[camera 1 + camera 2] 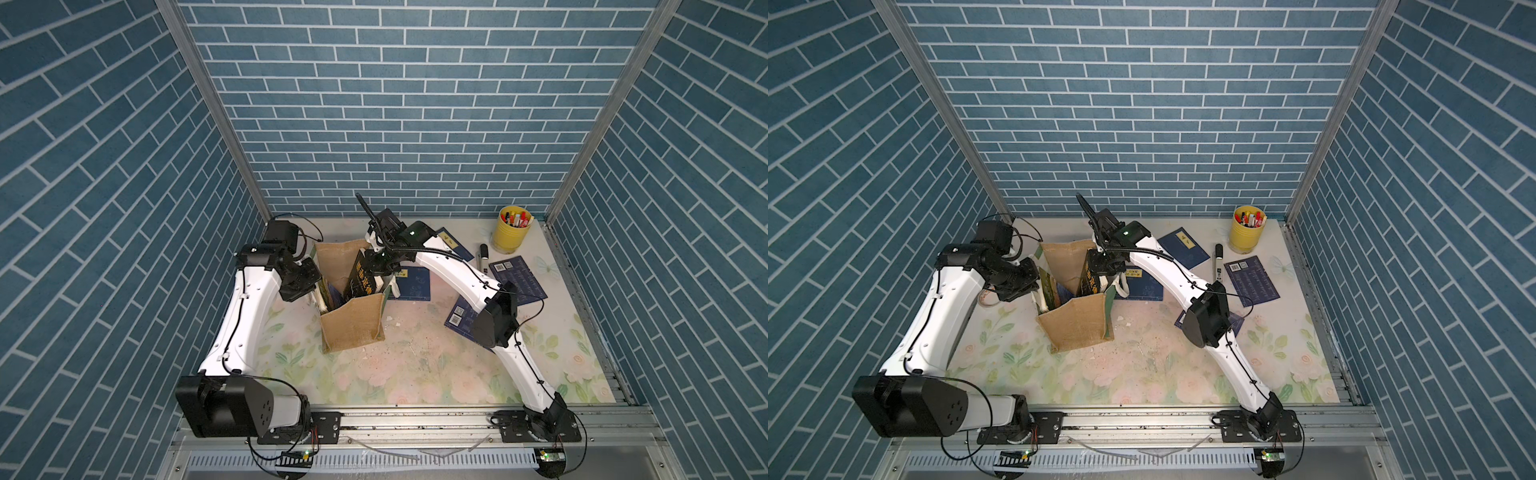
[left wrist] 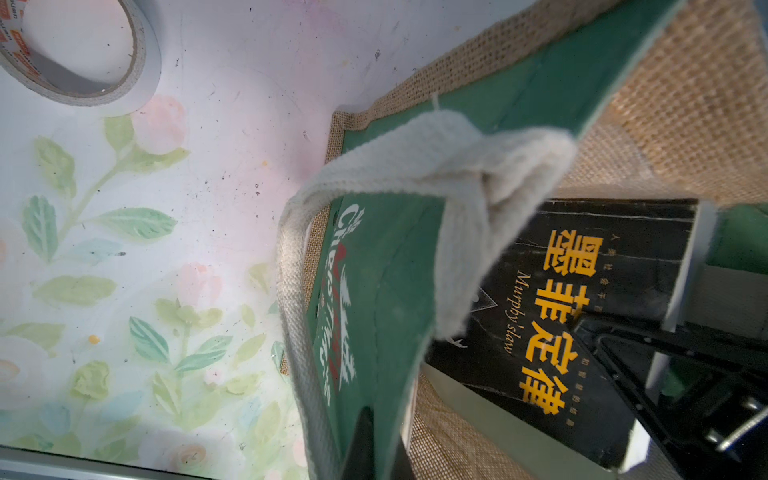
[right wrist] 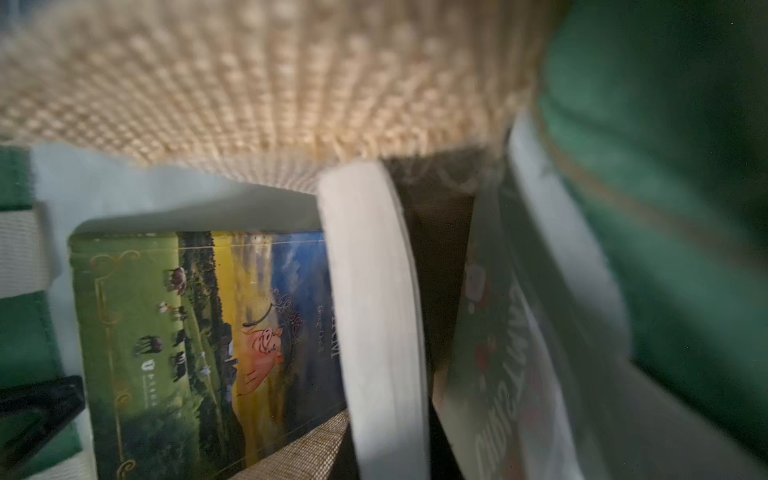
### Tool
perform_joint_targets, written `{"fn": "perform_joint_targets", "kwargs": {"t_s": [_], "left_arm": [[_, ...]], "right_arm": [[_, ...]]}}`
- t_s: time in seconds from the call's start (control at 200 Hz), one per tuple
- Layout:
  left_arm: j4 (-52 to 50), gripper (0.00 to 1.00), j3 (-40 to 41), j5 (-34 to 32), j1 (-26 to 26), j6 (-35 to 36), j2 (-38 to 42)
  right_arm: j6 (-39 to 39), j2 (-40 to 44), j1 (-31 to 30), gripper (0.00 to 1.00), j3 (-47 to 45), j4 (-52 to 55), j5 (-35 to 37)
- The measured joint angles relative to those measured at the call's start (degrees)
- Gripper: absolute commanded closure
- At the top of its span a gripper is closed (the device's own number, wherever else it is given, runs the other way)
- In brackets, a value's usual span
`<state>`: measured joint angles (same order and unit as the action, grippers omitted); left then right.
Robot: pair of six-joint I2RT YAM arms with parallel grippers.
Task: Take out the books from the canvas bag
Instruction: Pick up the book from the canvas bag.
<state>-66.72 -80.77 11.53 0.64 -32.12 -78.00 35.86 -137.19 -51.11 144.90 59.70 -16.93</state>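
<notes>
A roll of tape [image 2: 143, 58] lies on the flowery table [image 1: 415, 374], off to the left of the canvas bag [image 1: 353, 328]. In the top views the left arm covers nearly all of it.

The left gripper [image 1: 311, 293] is at the bag's left rim. Its jaws are squeezed tight on the bag's green side wall, close to a cream handle [image 2: 457, 174]. In the left wrist view that handle hangs in front of part of the black book [image 2: 582, 291].

Inside the bag, by the left wall, stands the Animal Farm book [image 3: 199, 332]. The black book leans in the middle of the bag and sticks up over its top. In the right wrist view, which is blurry, its white page edge covers part of the Animal Farm title.

The right gripper [image 1: 384, 270] reaches into the bag from the right and pinches the black book. One finger [image 2: 615, 345] lies flat on the cover. The other is hidden behind the book.

To the right of the bag, four navy books [image 1: 517, 276] lie flat on the table. One is just beside the bag. The right arm covers parts of two others. Farther right are a black marker [image 1: 483, 255] and a yellow pen cup [image 1: 510, 232].
</notes>
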Motion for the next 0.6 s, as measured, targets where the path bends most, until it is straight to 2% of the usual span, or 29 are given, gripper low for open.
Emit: {"fn": "perform_joint_targets", "kwargs": {"t_s": [0.25,0.6], "left_arm": [[-0.68,1.00,-0.09,-1.66,0.00,-0.04,0.00],[-1.09,1.00,-0.09,-2.78,0.00,-0.46,0.00]], "right_arm": [[-0.35,2.32,-0.33,1.00,-0.28,-0.13,1.92],[0.37,14.58,2.89,1.00,-2.45,-2.38,1.03]]}}
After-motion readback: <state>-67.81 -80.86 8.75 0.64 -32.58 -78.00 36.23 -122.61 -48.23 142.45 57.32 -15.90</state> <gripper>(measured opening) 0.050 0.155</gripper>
